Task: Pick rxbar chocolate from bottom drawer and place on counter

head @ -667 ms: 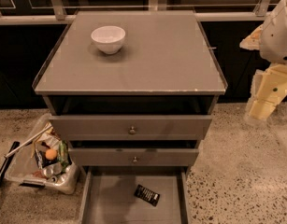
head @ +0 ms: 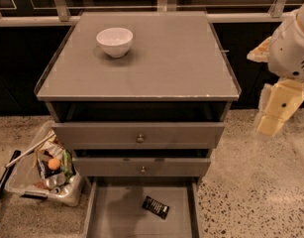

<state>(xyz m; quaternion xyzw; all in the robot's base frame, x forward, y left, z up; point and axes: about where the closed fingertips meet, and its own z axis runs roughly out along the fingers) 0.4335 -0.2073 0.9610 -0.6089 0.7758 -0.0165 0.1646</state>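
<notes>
The rxbar chocolate [head: 155, 207], a small flat black wrapper with pale lettering, lies on the floor of the open bottom drawer [head: 117, 214], right of its middle. The counter [head: 161, 58] is the glossy grey top of the cabinet and carries a white bowl [head: 114, 41] at its back left. My gripper [head: 278, 110], a cream-coloured piece hanging from the white arm [head: 292, 48], is to the right of the cabinet above the height of its top. It is well above and to the right of the bar and holds nothing that I can see.
Two upper grey drawers with round knobs [head: 140, 138] stand slightly pulled out above the bottom drawer. A clear bin of clutter [head: 47, 172] sits on the speckled floor left of the cabinet. A dark window wall with a rail runs behind.
The arm and gripper have dropped slightly at the right of the cabinet. The bar, bowl and drawers have not moved.
</notes>
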